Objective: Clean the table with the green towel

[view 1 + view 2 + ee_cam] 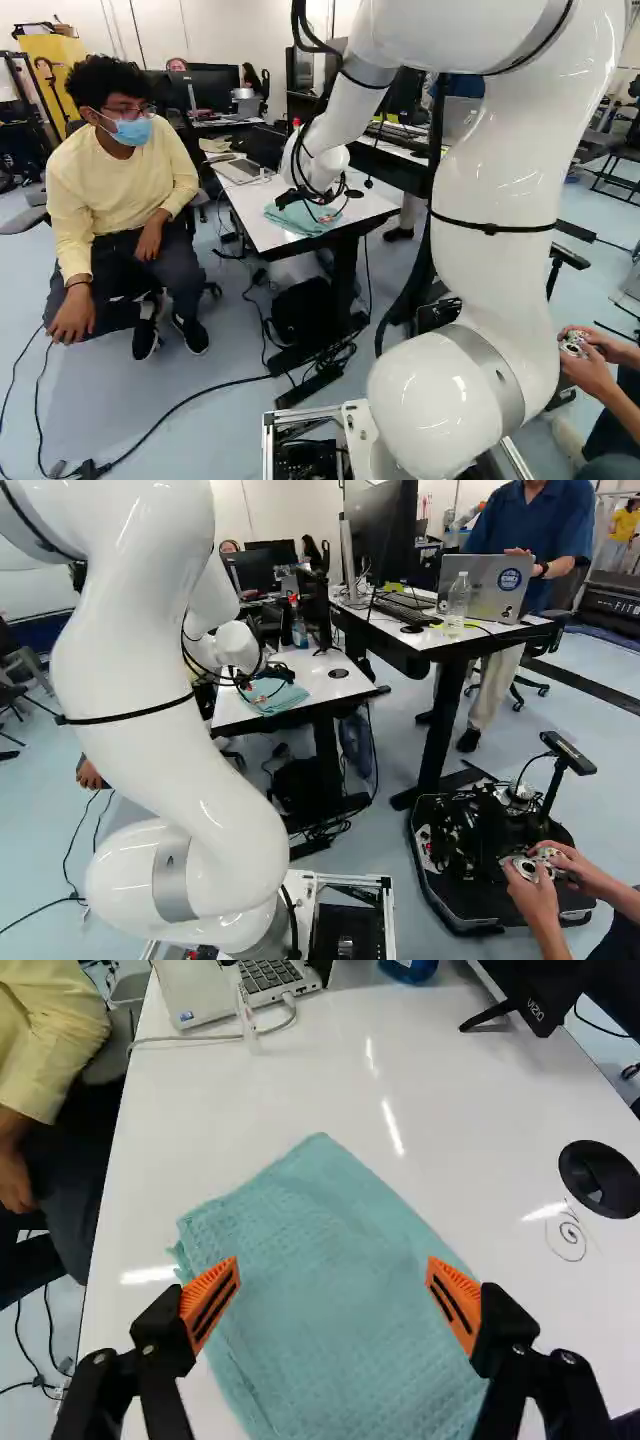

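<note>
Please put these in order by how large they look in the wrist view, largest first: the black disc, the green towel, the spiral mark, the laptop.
1. Green towel
2. Laptop, by its visible part only
3. Black disc
4. Spiral mark

See open laptop [225, 995] by far left corner of desk [270, 1090], white cable [200, 1038] in front; blue bottle [408, 969] near far edge; black stand [541, 1002] and round black disc [590, 1182] by right edge. On second desk [385, 624], note silver laptop [480, 585], clear bottle [457, 605], keyboard [405, 610], monitor [374, 540]
</note>
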Controlling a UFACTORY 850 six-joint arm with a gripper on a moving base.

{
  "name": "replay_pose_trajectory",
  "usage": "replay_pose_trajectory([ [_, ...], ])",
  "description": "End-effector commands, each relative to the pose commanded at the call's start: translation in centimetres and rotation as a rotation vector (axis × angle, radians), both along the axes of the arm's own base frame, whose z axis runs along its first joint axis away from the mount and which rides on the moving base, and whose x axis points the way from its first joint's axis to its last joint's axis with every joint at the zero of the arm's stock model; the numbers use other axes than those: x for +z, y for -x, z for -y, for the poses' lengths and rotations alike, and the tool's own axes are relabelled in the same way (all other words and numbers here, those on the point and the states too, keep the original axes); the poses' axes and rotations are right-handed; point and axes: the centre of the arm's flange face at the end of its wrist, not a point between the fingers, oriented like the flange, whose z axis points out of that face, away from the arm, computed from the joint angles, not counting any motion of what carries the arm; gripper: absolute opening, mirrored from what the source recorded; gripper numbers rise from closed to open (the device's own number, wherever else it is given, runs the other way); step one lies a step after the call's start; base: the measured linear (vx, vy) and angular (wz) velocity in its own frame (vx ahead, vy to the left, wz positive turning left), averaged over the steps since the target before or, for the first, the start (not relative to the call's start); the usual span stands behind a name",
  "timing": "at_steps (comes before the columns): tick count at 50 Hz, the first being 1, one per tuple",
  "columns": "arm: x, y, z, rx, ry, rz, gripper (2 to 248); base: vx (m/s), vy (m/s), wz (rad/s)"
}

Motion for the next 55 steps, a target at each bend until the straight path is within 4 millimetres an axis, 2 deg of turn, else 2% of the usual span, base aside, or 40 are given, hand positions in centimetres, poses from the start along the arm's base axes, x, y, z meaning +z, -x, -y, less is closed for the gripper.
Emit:
replay_pose_trajectory([
  [55, -0.12, 0.14, 0.01, 0.010, 0.011, -0.018, 243, 0.000, 0.000, 0.000],
])
